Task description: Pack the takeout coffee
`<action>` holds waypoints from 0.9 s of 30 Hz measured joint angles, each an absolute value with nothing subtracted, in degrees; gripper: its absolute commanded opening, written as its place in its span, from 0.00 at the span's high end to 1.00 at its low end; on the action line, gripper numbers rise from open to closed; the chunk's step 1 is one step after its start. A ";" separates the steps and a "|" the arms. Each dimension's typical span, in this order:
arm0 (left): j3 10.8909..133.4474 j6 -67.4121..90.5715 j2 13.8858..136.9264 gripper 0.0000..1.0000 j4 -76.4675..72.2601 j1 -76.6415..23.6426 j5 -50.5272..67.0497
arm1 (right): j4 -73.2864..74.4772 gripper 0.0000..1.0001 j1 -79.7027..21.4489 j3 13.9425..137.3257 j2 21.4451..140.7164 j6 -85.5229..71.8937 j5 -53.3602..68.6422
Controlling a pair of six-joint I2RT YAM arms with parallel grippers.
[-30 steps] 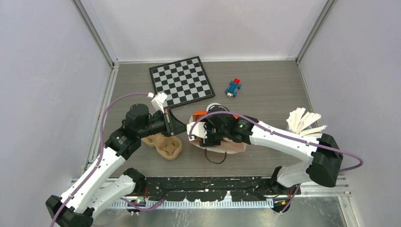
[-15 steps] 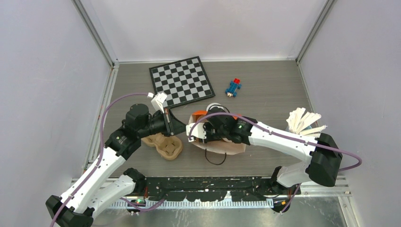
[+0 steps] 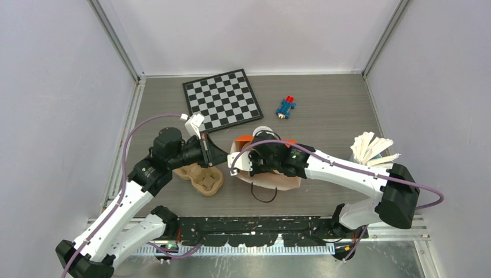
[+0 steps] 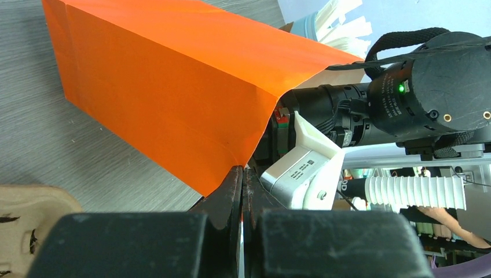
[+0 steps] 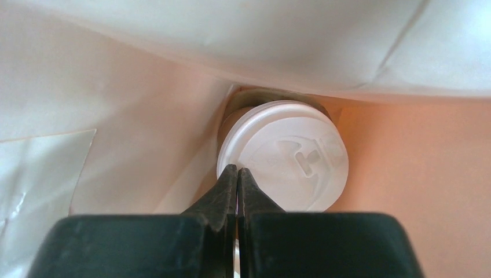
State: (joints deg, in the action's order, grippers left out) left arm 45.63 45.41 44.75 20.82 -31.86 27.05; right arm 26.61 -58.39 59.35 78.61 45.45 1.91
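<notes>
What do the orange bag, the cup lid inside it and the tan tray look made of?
The bag: likely paper, smooth orange, crisp folds. The lid: probably plastic, smooth white, moulded relief. The tray: seemingly moulded pulp, matte tan, rounded sockets.

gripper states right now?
Left gripper: closed on the orange bag, at its edge.
Right gripper: closed, empty, by the cup lid inside the bag.

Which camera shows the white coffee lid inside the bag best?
The right wrist view: the lid fills the middle, deep inside the bag. The left wrist view shows only the bag's orange outside. From the top, the right arm and the bag cover it.
</notes>
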 measured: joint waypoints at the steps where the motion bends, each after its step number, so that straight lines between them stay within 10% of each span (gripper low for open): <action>1: 45.63 45.41 44.75 1.00 20.84 -31.86 27.05 | 26.68 0.94 -58.39 59.35 78.52 45.56 1.80; 10: 45.63 45.39 44.75 1.00 20.82 -31.86 27.07 | 27.51 0.40 -58.39 58.76 76.93 44.77 1.78; 27: 45.63 45.39 44.71 1.00 20.80 -31.86 27.03 | 21.67 0.38 -58.39 58.17 78.50 44.71 -0.78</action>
State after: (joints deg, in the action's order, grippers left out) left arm 45.63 45.39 44.71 20.80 -31.86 27.03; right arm 21.67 -58.39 58.17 78.50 44.71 -0.78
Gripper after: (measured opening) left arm 0.007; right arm 0.622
